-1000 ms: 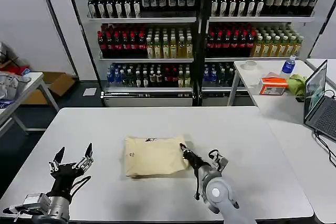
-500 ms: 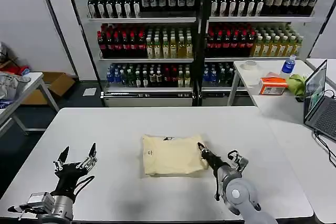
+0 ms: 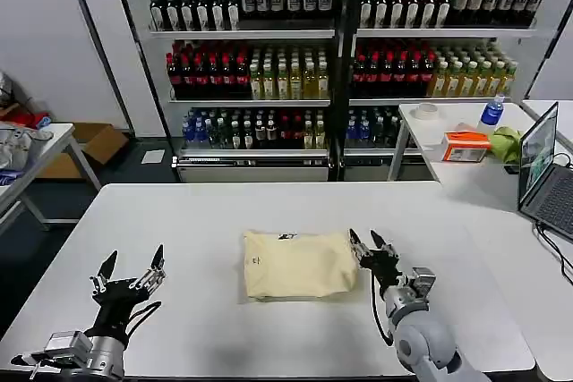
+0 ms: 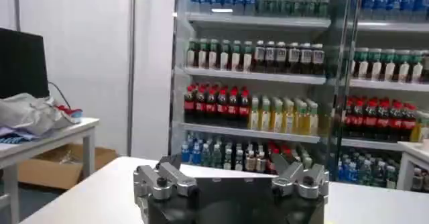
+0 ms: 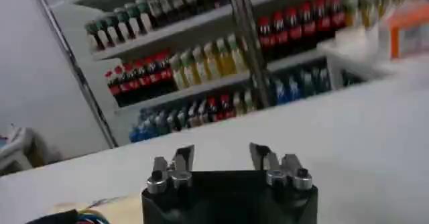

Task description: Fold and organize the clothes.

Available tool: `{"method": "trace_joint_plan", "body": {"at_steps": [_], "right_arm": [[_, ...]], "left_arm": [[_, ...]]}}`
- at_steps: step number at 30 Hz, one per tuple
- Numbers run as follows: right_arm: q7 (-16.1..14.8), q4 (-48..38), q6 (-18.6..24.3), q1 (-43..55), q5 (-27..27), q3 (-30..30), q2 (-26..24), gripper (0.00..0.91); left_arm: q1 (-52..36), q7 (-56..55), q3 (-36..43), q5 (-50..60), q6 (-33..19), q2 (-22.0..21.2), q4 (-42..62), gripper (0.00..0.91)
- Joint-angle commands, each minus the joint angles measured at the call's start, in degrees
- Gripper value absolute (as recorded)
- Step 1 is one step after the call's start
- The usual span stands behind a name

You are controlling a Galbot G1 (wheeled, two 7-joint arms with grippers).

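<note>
Released since a moment ago, the folded T-shirt [image 3: 299, 263] lies mid-desk [image 3: 179, 221]; right pincer [image 3: 369, 242] apart beside it, left pincer [image 3: 130, 271] apart near-left.

The small dark print [image 3: 286, 237] near the collar of the folded T-shirt [image 3: 298, 263] is too small to read, and the folds hide the sleeves and the fabric layers underneath. The laptop [image 3: 548, 174] on the side table is cut off by the head view's right edge, and the arm behind the right gripper [image 3: 370, 245] runs out past the bottom edge. In the right wrist view the orange box [image 5: 410, 29] is blurred and cropped at the edge, and the bottles [image 5: 201, 61] on the shelves are too soft for their labels to be told.
</note>
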Motion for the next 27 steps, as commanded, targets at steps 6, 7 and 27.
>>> {"method": "trace_joint_plan", "body": {"at_steps": [6,7,27], "right_arm": [[-0.26,10.27,7.22,-9.21,-23.94,1.79,-1.28,0.907],[-0.09,10.52,7.1,-9.53,-23.8,1.78,-1.26,0.907],[-0.5,12.92,3.85,-10.74,-23.08,1.8,-2.21,0.907]], "left_arm": [[1.32,0.56,1.29,1.89,-0.19,-0.69,-0.92,0.907],[1.37,0.58,1.32,1.95,-0.15,-0.68,-1.06,0.907],[1.91,1.65,2.34,3.33,0.78,-0.48,-1.34,0.907]]}}
